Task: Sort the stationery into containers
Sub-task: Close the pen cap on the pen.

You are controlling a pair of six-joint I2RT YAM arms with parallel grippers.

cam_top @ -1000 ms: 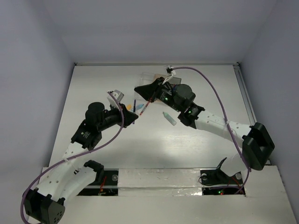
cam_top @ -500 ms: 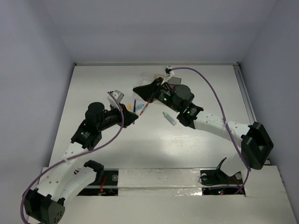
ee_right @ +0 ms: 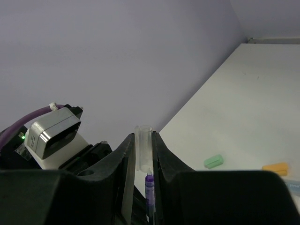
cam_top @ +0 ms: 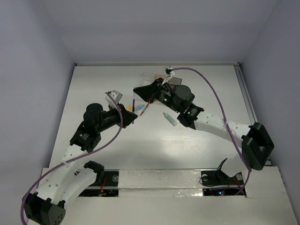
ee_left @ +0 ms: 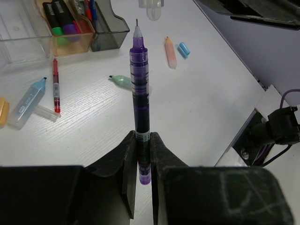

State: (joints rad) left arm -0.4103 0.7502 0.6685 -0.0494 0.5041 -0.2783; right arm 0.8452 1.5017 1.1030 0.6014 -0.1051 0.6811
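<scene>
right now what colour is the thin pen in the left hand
Purple; the thin purple pen shows best in the left wrist view.

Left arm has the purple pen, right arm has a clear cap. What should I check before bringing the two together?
1. Left gripper shut on the purple pen: ok.
2. Right gripper shut on the clear cap: ok.
3. Pen tip bare and pointing away from the left gripper: ok.
4. Tip lined up with the cap's mouth: cannot tell. The right wrist view shows it just below the cap, slightly to one side.
5. Room for the pen in the dark grey box: cannot tell.
</scene>
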